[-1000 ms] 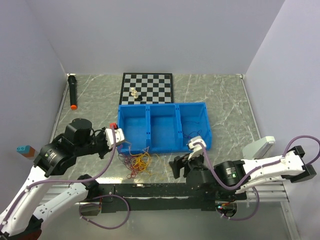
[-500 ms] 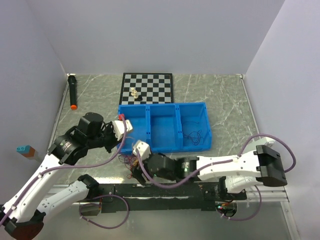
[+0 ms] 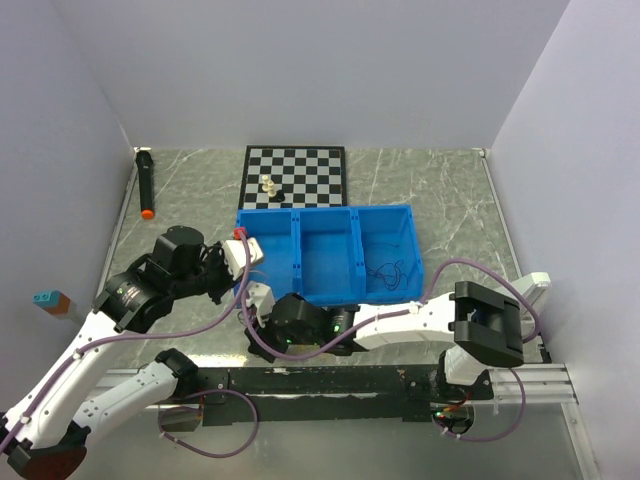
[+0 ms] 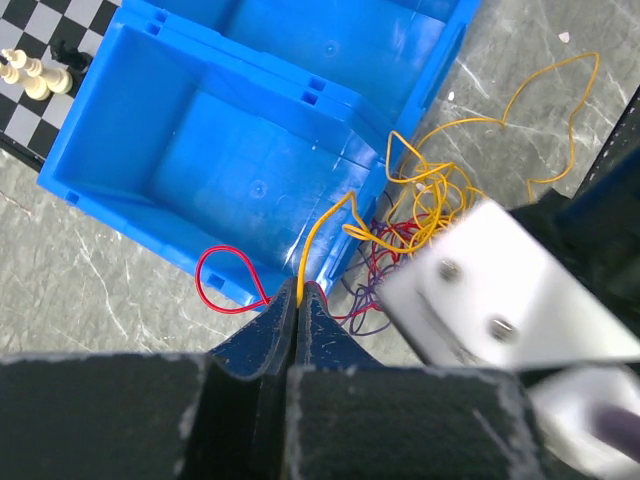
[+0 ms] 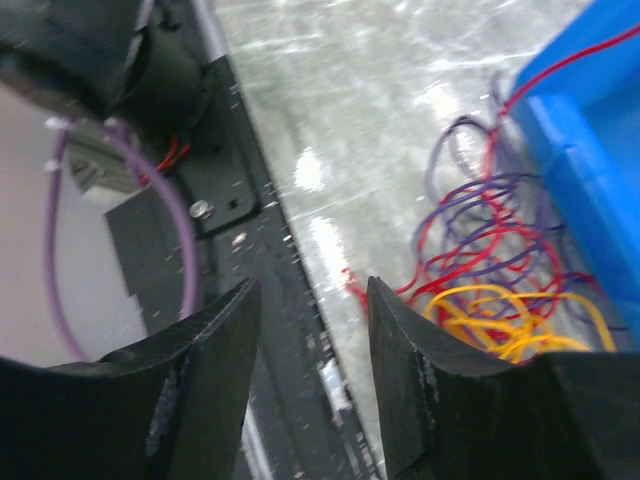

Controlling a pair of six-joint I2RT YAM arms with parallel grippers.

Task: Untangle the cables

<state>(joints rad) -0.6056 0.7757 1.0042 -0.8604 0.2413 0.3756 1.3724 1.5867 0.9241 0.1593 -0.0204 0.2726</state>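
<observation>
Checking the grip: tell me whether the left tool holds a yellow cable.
Yes, the left tool is shut on a yellow cable rising from its tips.

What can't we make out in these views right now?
- Left wrist: right arm covers part of the cables.
- Top external: same arm hides nearly the whole tangle.
- Right wrist: motion blur, strand crossings untraceable.
- Top external: dark wire in the bin too small to trace.

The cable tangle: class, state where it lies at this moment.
In the left wrist view, the cable tangle lies on the table just in front of the blue bin's left compartment, with the left claw pinching a yellow strand of it.
</observation>
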